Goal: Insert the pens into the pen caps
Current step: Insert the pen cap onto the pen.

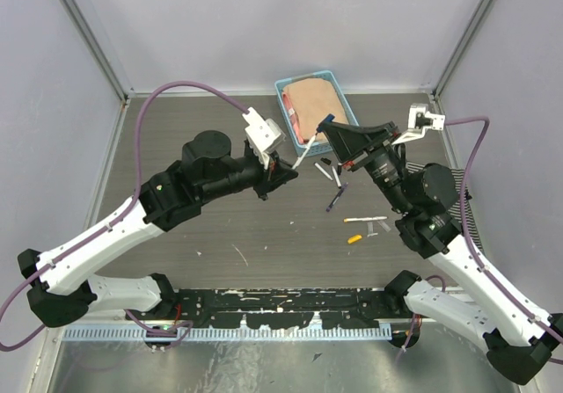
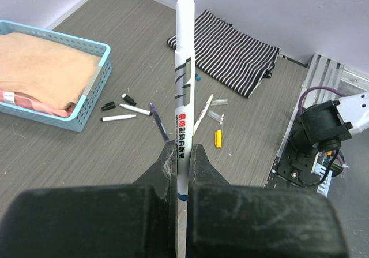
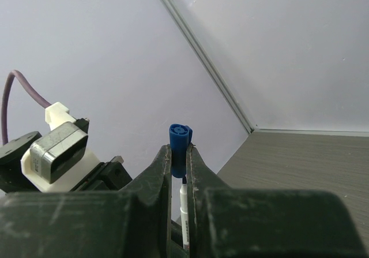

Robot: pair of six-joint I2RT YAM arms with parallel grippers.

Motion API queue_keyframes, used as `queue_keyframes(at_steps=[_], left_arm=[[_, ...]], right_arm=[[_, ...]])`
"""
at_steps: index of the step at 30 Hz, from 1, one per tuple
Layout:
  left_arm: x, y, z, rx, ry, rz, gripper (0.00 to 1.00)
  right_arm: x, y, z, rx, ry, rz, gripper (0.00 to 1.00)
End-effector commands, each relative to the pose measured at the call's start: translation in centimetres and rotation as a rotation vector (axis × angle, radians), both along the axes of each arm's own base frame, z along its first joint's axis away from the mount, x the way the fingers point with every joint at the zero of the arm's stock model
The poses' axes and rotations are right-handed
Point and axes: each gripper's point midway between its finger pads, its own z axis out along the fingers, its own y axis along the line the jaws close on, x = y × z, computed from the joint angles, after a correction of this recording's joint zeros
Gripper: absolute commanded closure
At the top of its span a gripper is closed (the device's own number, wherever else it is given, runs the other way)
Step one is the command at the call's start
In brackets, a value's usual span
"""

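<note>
Well, both arms are raised off the grey wood-grain table and meet in mid-air near the light blue plastic lattice basket, which has a tan cloth folded inside it. The left gripper is pinched tight on the barrel of a thin white marker pen with grey and red printing. The pen runs straight out from between the jaws, its tip pointing away towards the other arm. The right gripper is clamped on a small stubby blue plastic cap, which pokes out just past the fingertips. From the right wrist, the white pen comes up from below in line with that cap. Its tip sits right at the cap's lower end, but the fingers hide whether it has actually gone in. The rest lies scattered flat on the table beside the basket. There is a pair of short white pens with two tiny black caps just next to them. Beyond those are a dark blue pen and a longer white pen. A yellow-orange cap lies near two pale grey caps. Past all that, a black-and-white striped cloth lies spread on the table.
</note>
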Motion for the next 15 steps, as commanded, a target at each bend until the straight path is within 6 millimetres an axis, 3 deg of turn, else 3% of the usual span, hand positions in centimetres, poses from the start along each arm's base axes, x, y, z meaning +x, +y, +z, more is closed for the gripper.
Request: queue_keyframes(at_steps=[1,15], left_arm=[[0.0,0.3,1.0,-0.028,-0.03,0.007,1.0],[0.0,0.4,1.0,-0.027,-0.031,0.009,1.0]], right_arm=[[-1.5,-1.4,3.7,0.054,-0.092,-0.013,1.0],[-0.6,-0.6,2.5,0.02,-0.049,-0.011,1.0]])
